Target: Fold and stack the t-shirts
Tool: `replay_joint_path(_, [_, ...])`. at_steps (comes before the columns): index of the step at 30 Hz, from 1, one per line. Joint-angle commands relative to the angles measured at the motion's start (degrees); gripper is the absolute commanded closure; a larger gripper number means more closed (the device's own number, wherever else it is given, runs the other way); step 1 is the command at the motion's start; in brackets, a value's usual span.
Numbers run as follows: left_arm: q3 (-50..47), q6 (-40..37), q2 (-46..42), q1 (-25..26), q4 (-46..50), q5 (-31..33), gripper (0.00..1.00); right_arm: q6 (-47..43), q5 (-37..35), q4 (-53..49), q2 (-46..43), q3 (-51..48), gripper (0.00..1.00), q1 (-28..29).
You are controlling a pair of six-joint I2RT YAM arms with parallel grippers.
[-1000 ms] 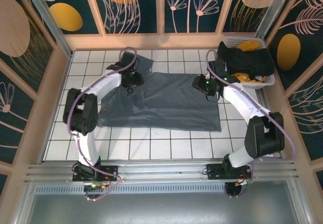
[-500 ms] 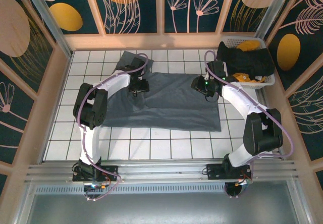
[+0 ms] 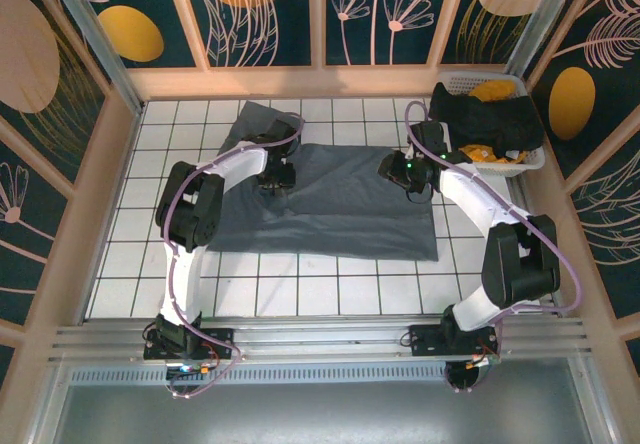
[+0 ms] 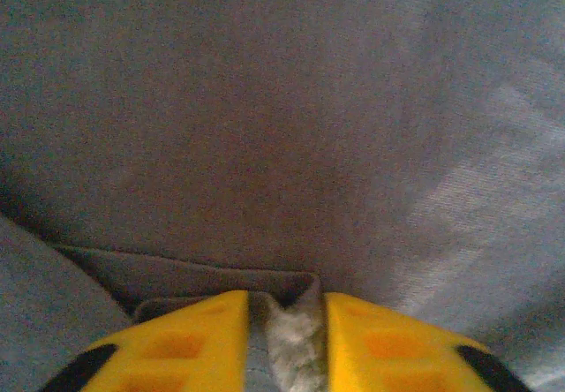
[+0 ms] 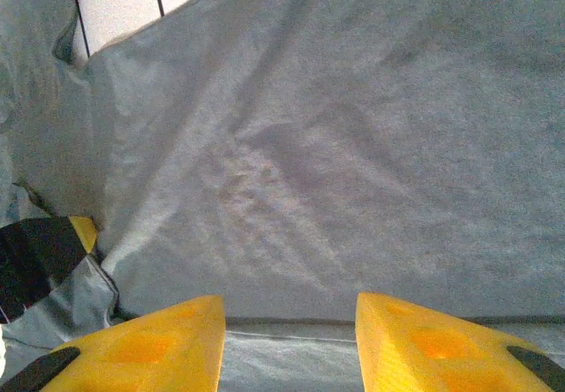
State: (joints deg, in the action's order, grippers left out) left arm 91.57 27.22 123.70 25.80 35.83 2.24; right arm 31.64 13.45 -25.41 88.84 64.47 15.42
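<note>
**A:** Where does the blue-grey t-shirt lie?

**B:** Spread flat across the middle of the table, nearer the far edge, with one layer already doubled over along its far side. The black tee and the mustard tee sit in the basket at the far right corner.

**A:** And the left tool?

**B:** Narrow, with a tuft of cloth pinched between its fingers at the shirt's far left, by the sleeve. I'd call that a real grip.

**A:** The right tool?

**B:** Its jaws stand apart over a folded edge on the shirt's far right. The cloth lies under the gap, but nothing is clamped.

**A:** So how should this fold go?

**B:** I'd get the right side gripping too before any lift. Pulling from one corner alone would drag the shirt askew. Then raise both corners level, keep the edge taut between them, and lay it down square so the fold lands straight.
</note>
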Motion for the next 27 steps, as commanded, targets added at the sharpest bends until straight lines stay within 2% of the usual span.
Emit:
replay_joint_path(1, [-0.2, -0.7, 0.0, 0.5, 0.5, 1.3, 0.84, 0.4, 0.3, 0.4, -1.5, -1.3, 0.56, 0.0])
replay_joint_path(4, [-0.4, -0.4, -1.3, 1.0, 0.4, 1.1, 0.94, 0.5, 0.2, 0.4, -1.8, -1.6, 0.56, 0.0])
replay_joint_path(7, [-0.6, -0.1, -2.8, 1.7, 0.0, 0.8, 1.00, 0.4, 0.1, 0.3, -2.0, -1.8, 0.56, -0.1])
replay_joint_path(15, [0.0, 0.0, -4.4, 3.6, 0.5, 1.2, 1.00, 0.3, 0.4, 0.3, -2.1, -2.1, 0.56, -0.2])
replay_joint_path(27, [-0.2, -2.4, -3.6, 5.0, -3.0, -2.8, 0.96, 1.0, -0.5, 0.3, -2.5, -3.5, 0.57, -0.2])
